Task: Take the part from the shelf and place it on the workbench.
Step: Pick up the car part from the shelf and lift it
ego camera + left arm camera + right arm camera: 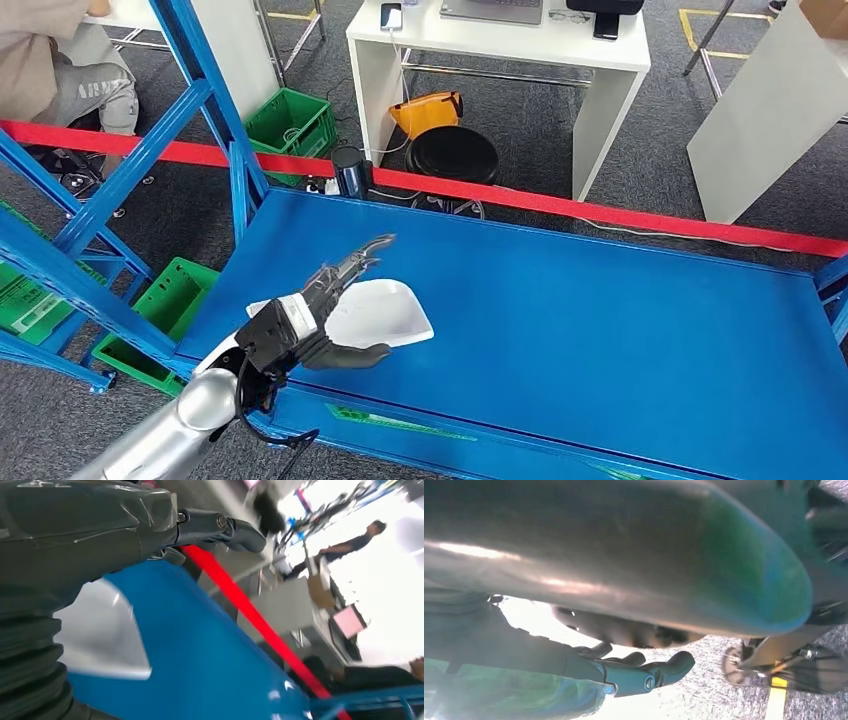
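While a red barrier tape [560, 203] crosses the carpeted floor behind it, the blue workbench [600, 330] bears a white part [385, 312] lying flat near its front left corner. Beyond the tape stand a white desk [500, 45] and a black stool [452, 155]. At the bench's left, the robot's left hand [325, 315] is at the part, fingers spread above it and thumb at its near edge, holding nothing. Its right hand [634, 672] hangs over the floor, fingers extended, empty.

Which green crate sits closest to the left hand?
The green crate under the blue shelf's left corner, just left of the left hand; the other crate sits beyond the red tape.
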Controlling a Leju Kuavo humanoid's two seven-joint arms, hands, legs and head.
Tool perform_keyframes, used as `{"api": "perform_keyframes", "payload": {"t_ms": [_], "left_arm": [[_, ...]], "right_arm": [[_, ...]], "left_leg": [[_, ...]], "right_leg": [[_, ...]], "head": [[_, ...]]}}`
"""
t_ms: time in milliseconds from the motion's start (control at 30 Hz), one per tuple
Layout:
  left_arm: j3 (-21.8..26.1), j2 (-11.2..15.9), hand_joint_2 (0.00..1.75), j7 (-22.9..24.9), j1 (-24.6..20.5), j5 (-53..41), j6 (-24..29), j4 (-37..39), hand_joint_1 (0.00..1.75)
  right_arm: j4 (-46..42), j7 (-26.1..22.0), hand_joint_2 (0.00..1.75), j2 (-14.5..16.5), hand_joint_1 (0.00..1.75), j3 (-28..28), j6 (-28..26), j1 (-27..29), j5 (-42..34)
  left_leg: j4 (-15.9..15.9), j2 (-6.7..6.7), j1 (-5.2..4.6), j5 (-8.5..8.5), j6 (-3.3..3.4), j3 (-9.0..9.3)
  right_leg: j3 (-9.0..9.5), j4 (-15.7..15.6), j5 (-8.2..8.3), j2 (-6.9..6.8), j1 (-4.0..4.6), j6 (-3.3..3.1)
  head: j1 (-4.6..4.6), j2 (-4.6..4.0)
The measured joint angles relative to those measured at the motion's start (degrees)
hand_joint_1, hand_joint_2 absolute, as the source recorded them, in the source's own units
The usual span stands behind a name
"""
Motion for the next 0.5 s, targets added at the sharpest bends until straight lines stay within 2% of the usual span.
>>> {"api": "perform_keyframes", "payload": {"t_ms": [33,67,100,133,167,200,233,300,333,367,433,500], "left_arm": [[0.2,-0.1,0.00,0.1,0.5,1.2,-0.5,-0.1,0.00],[0.4,-0.1,0.00,0.1,1.0,2.3,-0.8,-0.2,0.00],[0.5,-0.1,0.00,0.1,1.5,3.4,-0.9,-0.4,0.00],[0.7,-0.1,0.00,0.1,2.0,4.6,-1.0,-0.6,0.00],[0.8,-0.2,0.00,0.0,2.5,5.9,-1.1,-1.0,0.00],[0.9,-0.1,0.00,-0.1,2.9,7.1,-1.3,-1.3,0.00],[0.9,-0.1,0.00,-0.3,3.3,8.2,-1.4,-1.6,0.00],[1.1,-0.1,0.00,-0.9,3.9,10.5,-1.8,-1.9,0.00],[1.2,-0.1,0.00,-1.1,4.1,11.3,-2.1,-2.1,0.00],[1.4,-0.1,0.00,-1.3,4.2,11.8,-2.3,-2.2,0.00],[1.6,0.0,0.00,-1.6,4.3,12.4,-2.6,-2.4,0.00],[1.6,0.0,0.00,-1.9,4.5,12.5,-2.7,-2.5,0.00]], "right_arm": [[0.0,0.0,0.00,-0.1,0.00,0.0,0.1,0.0,0.0],[0.0,0.0,0.00,-0.2,0.00,0.1,0.2,0.1,0.1],[0.0,0.0,0.00,-0.3,0.00,0.2,0.2,0.1,0.1],[0.0,0.0,0.00,-0.4,0.00,0.4,0.2,0.0,0.2],[0.0,0.0,0.00,-0.5,0.00,0.5,0.2,0.0,0.3],[0.0,0.0,0.00,-0.6,0.00,0.7,0.2,0.0,0.3],[0.0,0.0,0.00,-0.6,0.00,0.9,0.2,-0.1,0.3],[0.0,0.0,0.00,-0.7,0.00,1.3,0.2,-0.1,0.3],[0.0,0.0,0.00,-0.7,0.00,1.4,0.2,-0.1,0.2],[0.0,0.0,0.00,-0.8,0.00,1.5,0.3,-0.1,0.2],[0.0,-0.1,0.00,-0.8,0.00,1.8,0.3,-0.2,0.2],[0.1,-0.2,0.00,-0.7,0.00,2.0,0.3,-0.3,0.2]], "left_leg": [[0.1,0.00,-0.06,-0.01,-0.01,-0.03],[0.1,-0.04,-0.08,-0.04,-0.05,-0.05],[0.3,-0.10,-0.08,-0.13,-0.16,-0.06],[0.6,-0.17,-0.06,-0.28,-0.35,-0.08],[0.9,-0.25,-0.17,-0.50,-0.62,-0.15],[1.3,-0.33,-0.26,-0.70,-0.91,-0.27],[1.6,-0.38,-0.36,-0.78,-1.19,-0.42],[1.9,-0.45,-0.35,-0.70,-1.65,-0.66],[2.1,-0.51,-0.26,-0.91,-1.90,-0.82],[2.9,-0.54,-0.17,-1.69,-2.21,-1.11],[7.6,-0.59,0.16,-5.32,-2.97,-2.91],[15.1,-0.56,0.56,-9.20,-3.61,-5.79]], "right_leg": [[-1.03,2.2,-0.53,-0.01,-0.03,0.24],[-0.94,2.0,-0.07,-0.02,-0.07,0.70],[0.33,-0.7,1.25,-0.04,-0.15,1.28],[2.44,-5.0,2.98,-0.10,-0.26,1.82],[4.46,-9.0,4.34,-0.16,-0.28,2.01],[5.96,-12.0,5.34,-0.19,-0.31,1.83],[6.72,-13.5,5.79,-0.20,-0.25,1.44],[6.79,-13.7,6.12,-0.14,-0.17,0.54],[6.71,-13.7,6.28,-0.13,-0.26,0.28],[6.64,-13.8,6.48,-0.14,-0.41,-0.04],[6.31,-13.9,6.73,-0.17,-0.68,-0.64],[5.82,-13.9,6.90,-0.18,-0.65,-1.08]], "head": [[-0.01,0.00],[0.00,0.00],[0.00,0.00],[0.00,0.00],[-0.01,0.00],[-0.04,0.00],[-0.05,0.00],[-0.07,0.00],[-0.05,0.00],[-0.11,0.00],[-0.20,0.00],[-0.23,0.00]]}}
